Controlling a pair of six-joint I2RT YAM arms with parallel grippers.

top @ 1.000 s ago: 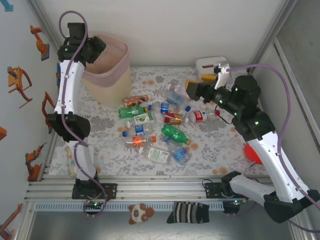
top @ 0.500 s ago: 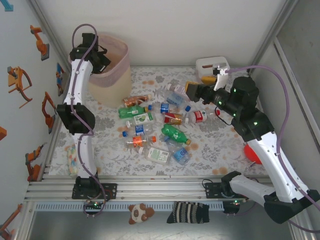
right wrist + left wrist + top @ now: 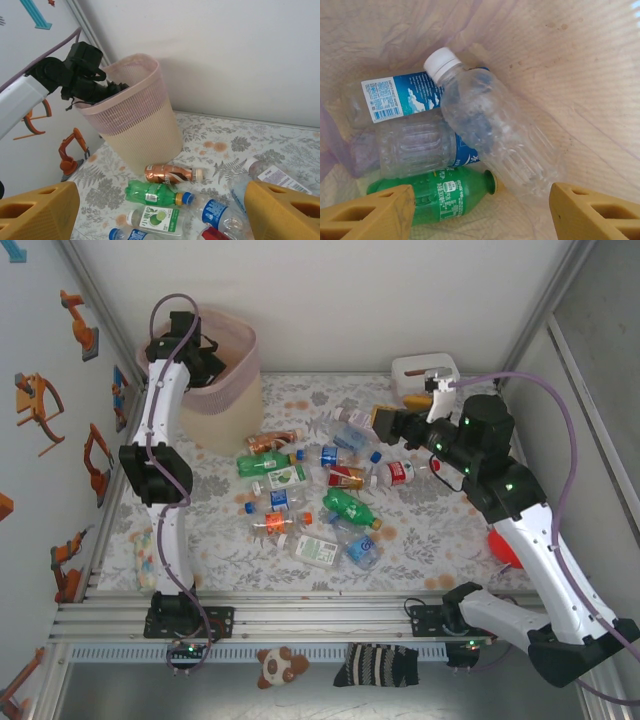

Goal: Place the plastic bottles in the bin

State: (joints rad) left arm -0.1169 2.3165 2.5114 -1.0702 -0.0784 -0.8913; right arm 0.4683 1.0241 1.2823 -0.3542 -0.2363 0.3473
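The left arm (image 3: 160,410) has lowered at the bin (image 3: 215,410) and now reaches over its rim. The left gripper (image 3: 481,207) points down into the bin, its jaws spread wide with nothing between them. Below it, at the bottom of the bin, a clear white-capped bottle (image 3: 495,130) lies tilted across a blue-labelled clear bottle (image 3: 395,95) and a green bottle (image 3: 437,195). The right gripper (image 3: 160,207) hovers above the table (image 3: 450,530), also spread wide and empty. A scatter of plastic bottles (image 3: 345,505) lies on the floral table between the two arms, near the bin's base
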